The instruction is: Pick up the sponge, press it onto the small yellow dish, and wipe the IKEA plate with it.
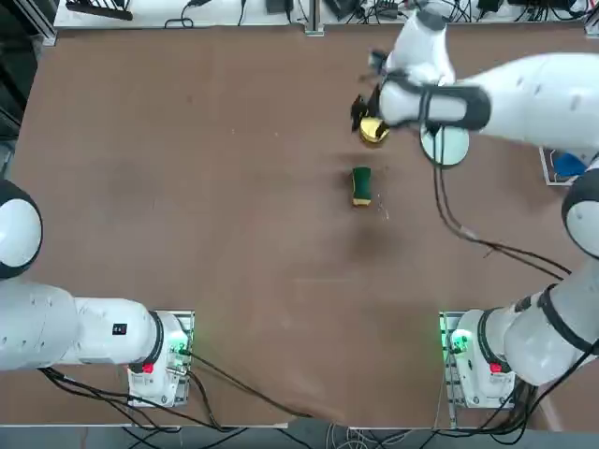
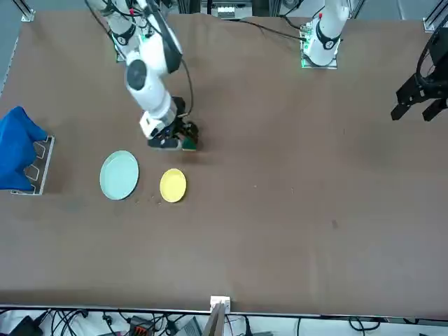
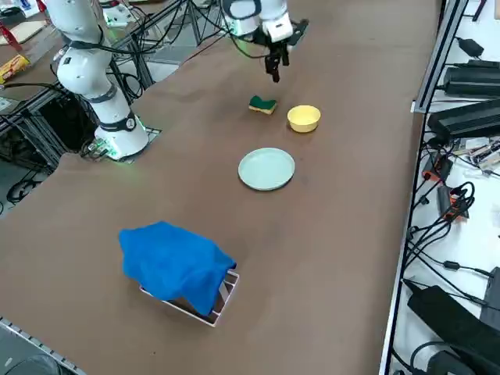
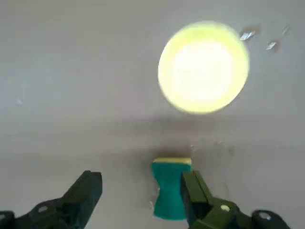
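On the brown table (image 1: 234, 187), the sponge (image 1: 361, 185) rests.

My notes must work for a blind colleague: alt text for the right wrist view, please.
The right gripper, open above the table, with the green sponge beside one finger. Beyond the sponge lies the yellow dish, brightly lit.

From overhead I look down the robot's way over the table (image 1: 234, 234); my front camera faces back from across it, and a raised one slants down from the robot's right. These three share the tabletop, while my wrist camera sits closest, over dish and sponge.
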